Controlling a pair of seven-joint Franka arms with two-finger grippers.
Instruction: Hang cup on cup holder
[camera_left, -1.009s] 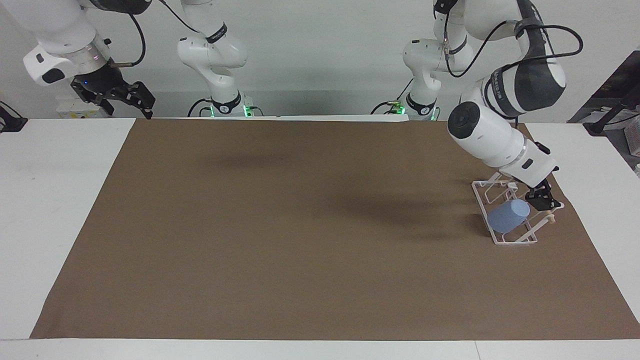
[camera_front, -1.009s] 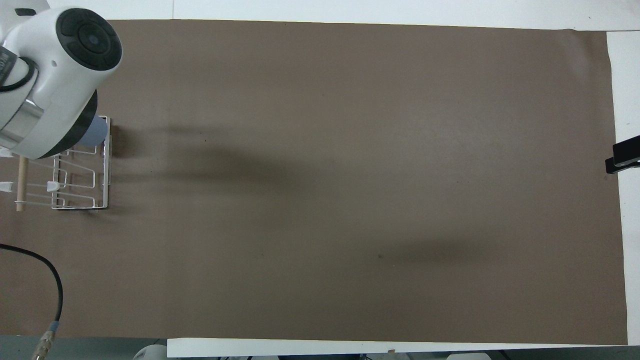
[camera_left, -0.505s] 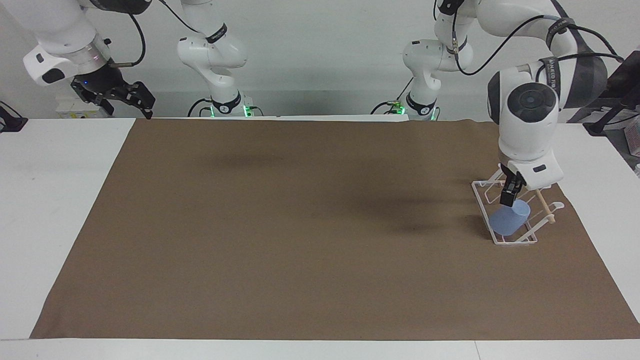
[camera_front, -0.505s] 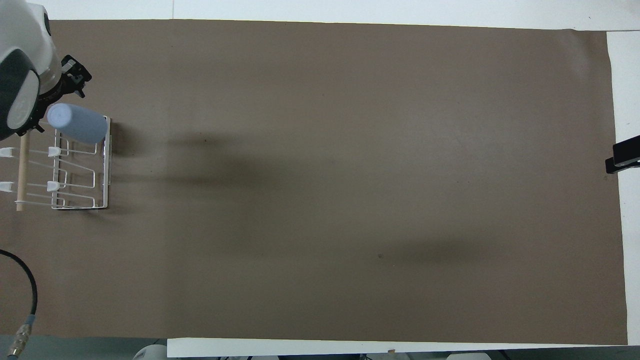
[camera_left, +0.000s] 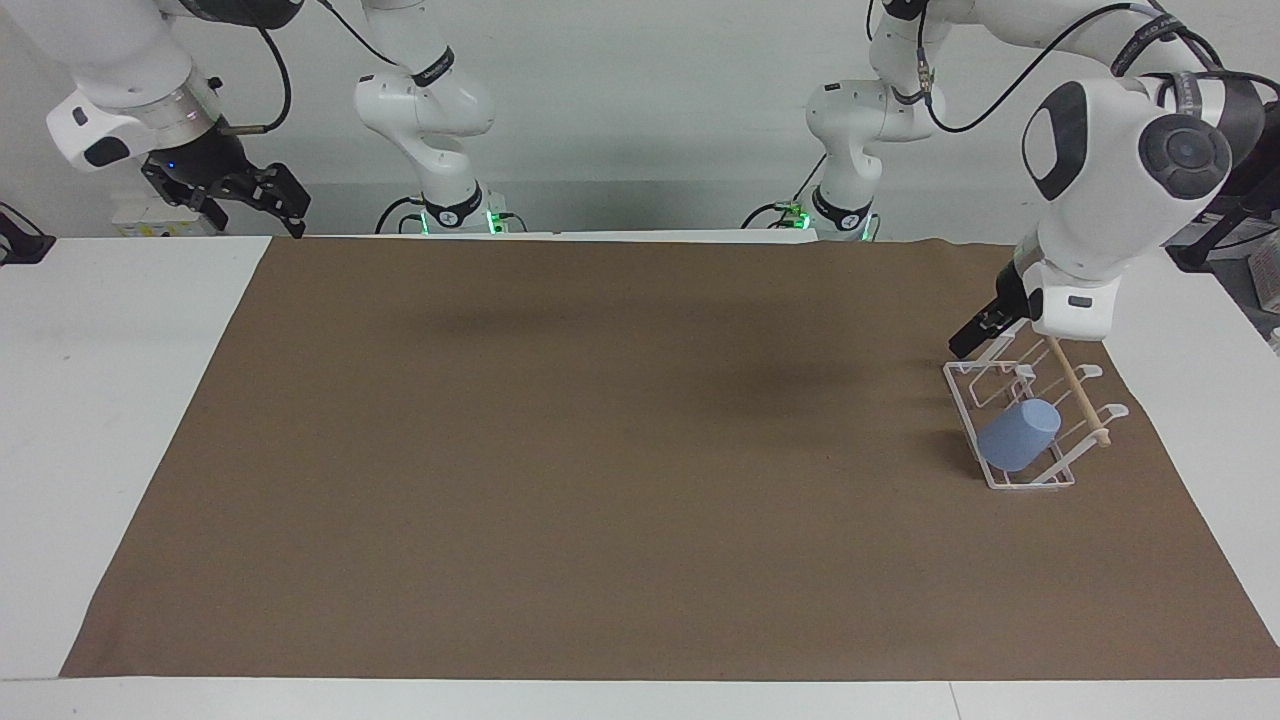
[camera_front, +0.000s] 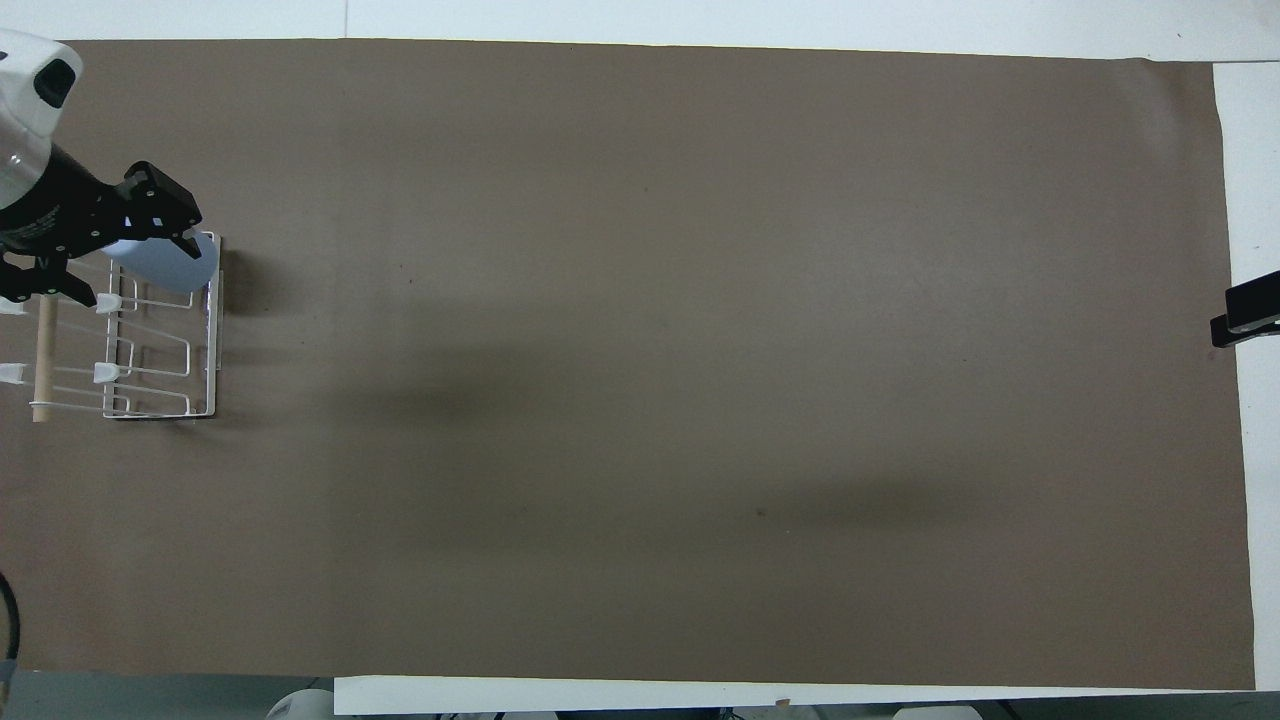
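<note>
The left gripper (camera_left: 968, 344) is in the air over the end of the cup holder (camera_left: 1030, 420) that is farther from the robots, its fingers apart and holding nothing; it touches neither the rack nor the cup (camera_left: 1018, 434); the cup sits tilted on a prong at that same end, toward the left arm's end of the table; the rack stands on the brown mat (camera_left: 600, 450); the right gripper (camera_left: 275, 200) waits in the air at the mat's corner near its base, fingers spread.
</note>
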